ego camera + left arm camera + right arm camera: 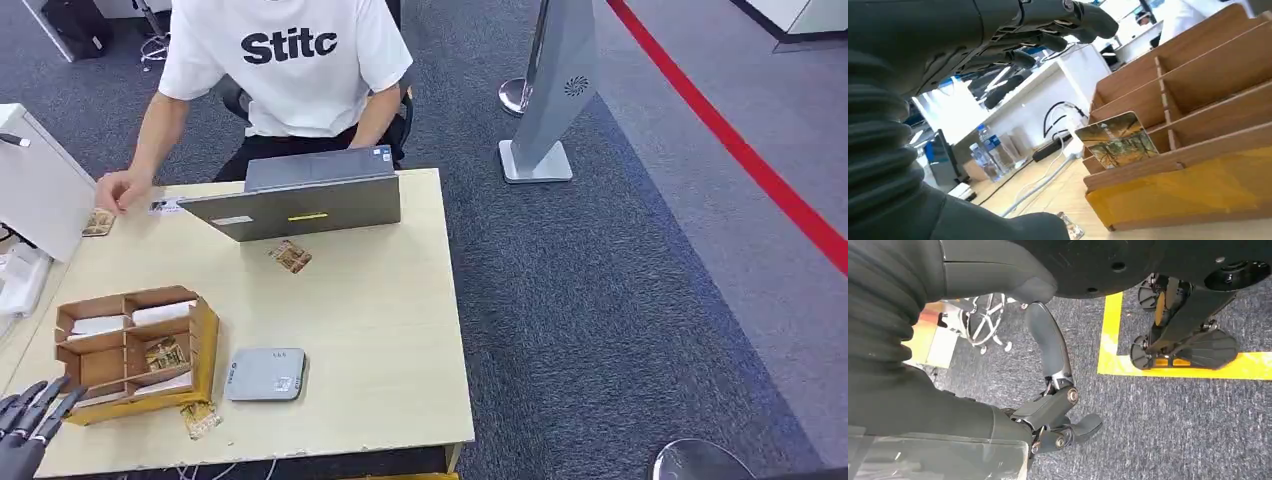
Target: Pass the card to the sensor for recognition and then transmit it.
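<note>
- Left hand [28,420], fingers spread and holding nothing, is hovering beside the box [205,345].
- A card [1116,139] is standing in it.
- Right hand [1048,390] is hanging empty, fingers apart.
- A laptop [300,195] is sitting before a person [285,65].

Robot hands: dark grey and black, with ribbed wrist covers.
The left hand [1048,27] has glossy black segmented fingers [35,405]; the right hand [1053,405] shows round silver pivot screws and a thick, smooth grey thumb [1045,342].

L hand [28,418] low, fingers spread, empty — R hand [1048,405] hangs, fingers loosely apart.
</note>
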Controlling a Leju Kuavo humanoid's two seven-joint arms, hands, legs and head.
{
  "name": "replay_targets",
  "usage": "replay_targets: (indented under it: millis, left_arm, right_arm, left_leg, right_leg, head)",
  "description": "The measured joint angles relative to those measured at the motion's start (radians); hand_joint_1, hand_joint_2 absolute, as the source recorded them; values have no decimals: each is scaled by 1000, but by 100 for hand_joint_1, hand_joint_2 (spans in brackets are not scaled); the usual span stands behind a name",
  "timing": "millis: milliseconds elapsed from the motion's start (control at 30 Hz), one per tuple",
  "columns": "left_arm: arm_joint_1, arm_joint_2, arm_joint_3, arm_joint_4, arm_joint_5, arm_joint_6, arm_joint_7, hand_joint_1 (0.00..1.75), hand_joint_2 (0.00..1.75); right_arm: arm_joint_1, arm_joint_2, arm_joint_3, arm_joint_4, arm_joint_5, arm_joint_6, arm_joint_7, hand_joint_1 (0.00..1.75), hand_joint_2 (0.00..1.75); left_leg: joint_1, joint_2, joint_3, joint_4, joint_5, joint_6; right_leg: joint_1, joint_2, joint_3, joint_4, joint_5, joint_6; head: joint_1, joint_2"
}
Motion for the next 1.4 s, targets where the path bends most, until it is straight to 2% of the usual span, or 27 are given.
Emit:
replay_targets:
  millis: [267,400,567,800,1400]
  left_arm:
    - [-136,-66,4,123,-42,-11,-20,0,175]
    - [-204,-96,6,208,-58,-22,-35,0,175]
    - [-244,-123,6,277,-65,-17,-39,0,175]
    - [-260,-138,6,313,-65,-16,-39,0,175]
    - [-312,-156,6,332,-71,-13,-41,0,175]
  right_arm:
    - [0,0,-5,-2,-44,9,-14,0,175]
    - [2,-6,-21,-10,-71,1,1,0,175]
    - [6,-13,-40,-23,-77,6,-1,0,175]
    - [7,-15,-53,-29,-81,7,-2,0,175]
    - [-2,-17,-62,-32,-95,9,-7,0,175]
  left_leg:
    - [0,-1,0,0,0,0]
    - [0,-1,0,0,0,0]
    - [0,0,0,0,0,0]
    - [0,0,0,0,0,0]
    - [0,0,0,0,0,0]
  right_leg:
    - [0,0,0,0,0,0]
    - [0,0,0,0,0,0]
    - [0,0,0,0,0,0]
    - [0,0,-1,0,0,0]
    - [1,0,-1,0,0,-1]
  head:
    - [0,0]
    - [0,0]
    - [0,0]
    - [0,0]
    - [0,0]
